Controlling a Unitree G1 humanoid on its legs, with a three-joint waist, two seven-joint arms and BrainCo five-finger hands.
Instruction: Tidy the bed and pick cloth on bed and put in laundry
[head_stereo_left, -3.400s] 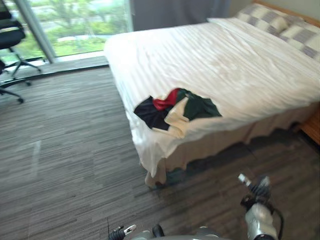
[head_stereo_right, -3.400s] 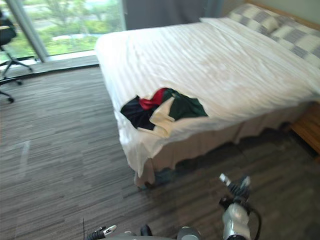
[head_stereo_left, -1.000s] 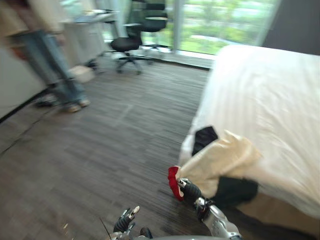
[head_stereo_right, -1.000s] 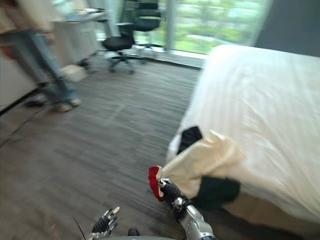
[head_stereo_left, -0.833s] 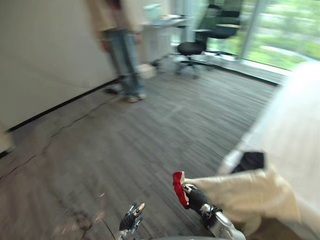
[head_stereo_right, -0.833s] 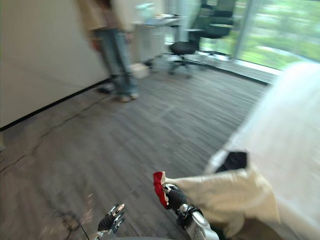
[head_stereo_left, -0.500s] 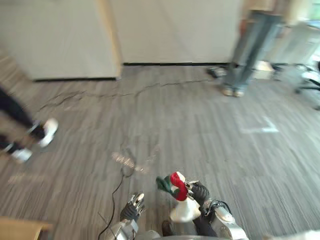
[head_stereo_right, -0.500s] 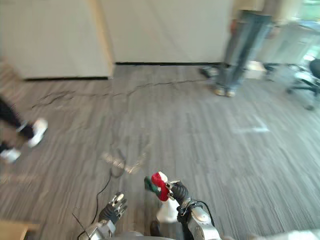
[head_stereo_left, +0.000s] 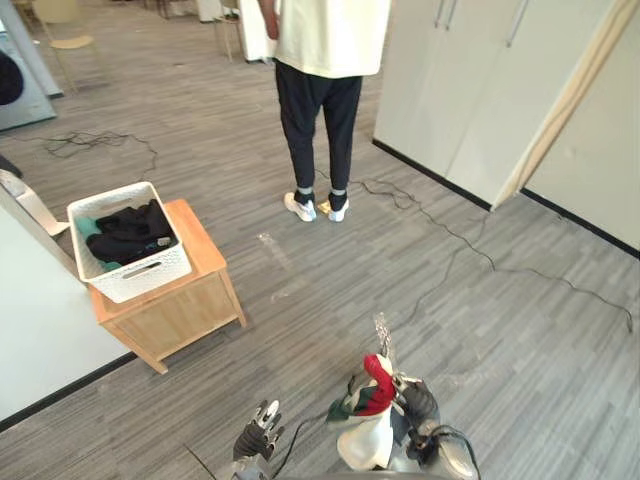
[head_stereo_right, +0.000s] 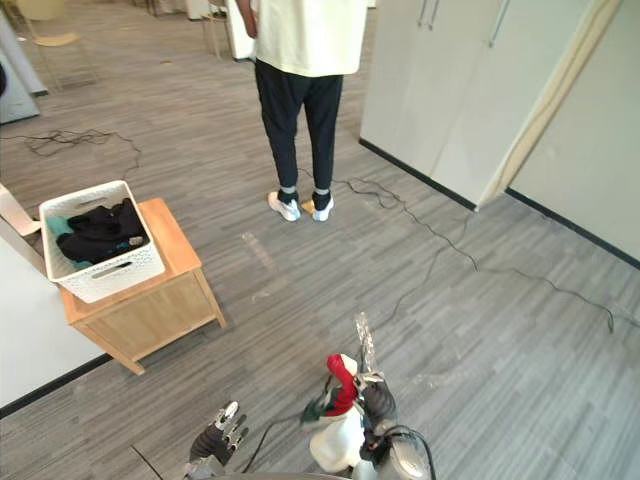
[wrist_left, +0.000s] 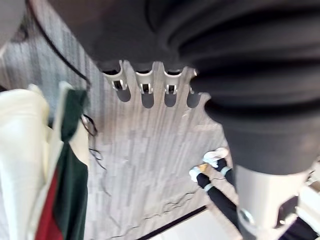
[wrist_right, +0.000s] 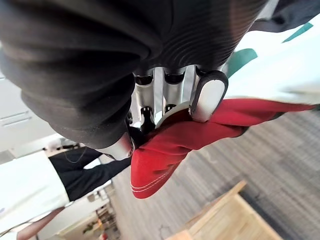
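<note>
Right robot hand (head_stereo_left: 414, 401) still clenched on cloth (head_stereo_left: 374, 396); view swung, laundry basket (head_stereo_left: 146, 281) now ahead-left.

right hand (head_stereo_right: 377, 403): clasps red, green and cream cloth (head_stereo_right: 336, 428) | left hand (head_stereo_right: 218, 434): fingers relaxed, empty | basket (head_stereo_right: 115, 280): holds dark clothes (head_stereo_right: 95, 232), on wooden stand (head_stereo_right: 150, 312) | person (head_stereo_right: 300, 100): standing beyond

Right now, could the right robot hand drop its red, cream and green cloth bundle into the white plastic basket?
Probably not yet: the right robot hand grips the cloth bundle, but the basket sits well off on a wooden stand, bare floor between. It must step closer.
</note>
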